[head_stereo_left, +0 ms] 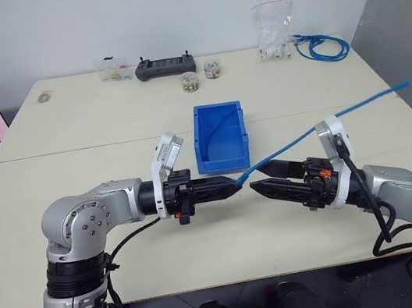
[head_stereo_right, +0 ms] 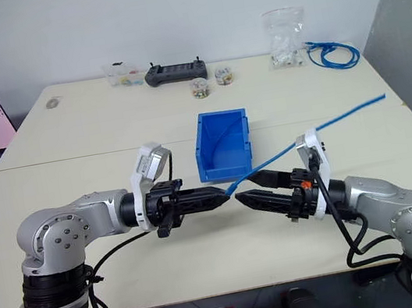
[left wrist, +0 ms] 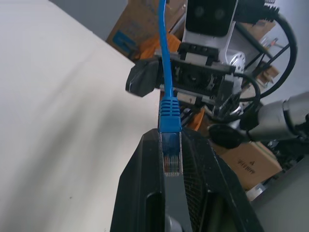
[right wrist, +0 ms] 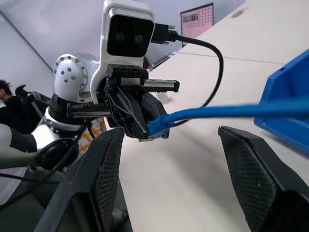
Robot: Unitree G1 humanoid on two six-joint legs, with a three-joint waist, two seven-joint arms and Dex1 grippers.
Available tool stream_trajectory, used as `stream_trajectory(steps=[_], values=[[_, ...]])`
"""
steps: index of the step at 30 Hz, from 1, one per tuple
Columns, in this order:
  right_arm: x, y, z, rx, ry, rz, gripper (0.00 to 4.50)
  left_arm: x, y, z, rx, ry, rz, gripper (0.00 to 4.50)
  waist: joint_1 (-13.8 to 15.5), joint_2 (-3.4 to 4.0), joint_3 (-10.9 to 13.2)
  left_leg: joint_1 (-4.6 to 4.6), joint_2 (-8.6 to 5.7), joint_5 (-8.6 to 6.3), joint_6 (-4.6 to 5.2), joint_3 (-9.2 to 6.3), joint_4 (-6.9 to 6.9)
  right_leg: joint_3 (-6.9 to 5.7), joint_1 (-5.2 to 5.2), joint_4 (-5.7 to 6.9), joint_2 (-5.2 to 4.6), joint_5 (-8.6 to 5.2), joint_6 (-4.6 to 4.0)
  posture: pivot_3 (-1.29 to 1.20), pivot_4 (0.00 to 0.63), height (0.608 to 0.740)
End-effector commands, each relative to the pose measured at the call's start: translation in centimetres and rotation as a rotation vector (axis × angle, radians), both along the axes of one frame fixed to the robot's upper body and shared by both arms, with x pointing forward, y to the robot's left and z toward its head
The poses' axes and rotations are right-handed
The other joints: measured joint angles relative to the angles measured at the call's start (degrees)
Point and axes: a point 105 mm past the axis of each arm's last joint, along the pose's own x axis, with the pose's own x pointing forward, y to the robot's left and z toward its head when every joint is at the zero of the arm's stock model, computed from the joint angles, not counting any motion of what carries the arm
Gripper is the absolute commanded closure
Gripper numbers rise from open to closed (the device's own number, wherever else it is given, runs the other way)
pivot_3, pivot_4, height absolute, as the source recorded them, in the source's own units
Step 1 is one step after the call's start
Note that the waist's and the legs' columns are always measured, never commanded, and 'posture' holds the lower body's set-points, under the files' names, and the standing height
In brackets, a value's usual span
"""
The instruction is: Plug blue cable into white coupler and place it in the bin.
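Two cream benches point(head_stereo_left: 67, 130) pushed together carry the whole scene, largest thing in view. On the near one, about midway across, stands the bin point(head_stereo_left: 220, 137), bright blue with tall walls, its lower sloped front turned toward the robot. Just in front of it the two end effectors face each other tip to tip above the bench, both held level.

Left end effector point(head_stereo_left: 233, 186) — its black fingers are pressed together, clamped on the plug end of the blue cable point(head_stereo_left: 320, 126); the left wrist view shows the clear plug point(left wrist: 172, 157) and its ribbed blue boot pinched between the two pads. From there the cable runs up and away to the robot's right, passing above the right end effector and out past the bench edge.

Right end effector point(head_stereo_left: 258, 176) — its fingers stand apart with nothing between them, the cable's plug end just beyond their tips in the right wrist view.

Along the far bench edge lie a black handheld controller point(head_stereo_left: 165, 67), a clear bag of white pieces point(head_stereo_left: 274, 29), a coiled bundle of blue cable point(head_stereo_left: 322, 46) beside that bag, and two small round tubs point(head_stereo_left: 201, 76). I cannot pick out the white coupler.
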Motion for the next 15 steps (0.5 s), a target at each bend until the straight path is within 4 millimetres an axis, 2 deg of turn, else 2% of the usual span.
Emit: stream_trajectory(steps=[1,12,13,14,15], values=[[-0.36,0.71,1.14,0.050,-0.013,0.040,1.19,-0.26,-0.14,0.93,-0.031,-0.016,-0.006,4.28,0.02,0.00,0.00,0.00,0.00,0.00,0.00,-0.01,-0.01,0.00,0.00,0.00,0.00,0.00,0.00,0.00,0.150,0.740],[-0.64,1.19,1.64,0.060,-0.001,0.088,1.19,-0.42,-0.44,1.00,-0.048,-0.008,-0.005,4.28,0.05,0.01,0.00,-0.01,0.00,0.00,0.00,0.01,-0.01,0.02,-0.01,-0.02,0.00,0.00,0.00,0.00,0.150,0.740],[-0.64,1.25,1.67,0.060,0.000,0.092,1.37,-0.45,-0.45,0.99,-0.048,-0.010,-0.005,4.28,0.04,0.01,0.00,-0.01,0.00,0.00,0.00,0.01,-0.01,0.01,-0.02,-0.02,0.00,0.00,0.00,0.00,0.150,0.740],[-0.61,1.29,1.68,0.060,0.001,0.096,1.37,-0.49,-0.48,0.98,-0.047,-0.012,-0.005,4.28,0.03,0.01,0.00,-0.01,0.00,0.00,0.00,0.01,-0.01,0.01,-0.02,-0.02,0.00,0.00,0.00,0.00,0.150,0.740],[-0.60,1.31,1.72,0.062,0.002,0.099,1.61,-0.54,-0.50,0.96,-0.046,-0.013,-0.007,4.28,0.02,0.01,0.00,-0.01,0.00,0.00,0.00,0.01,-0.01,0.01,-0.02,-0.02,0.00,0.00,0.00,0.00,0.150,0.740]])
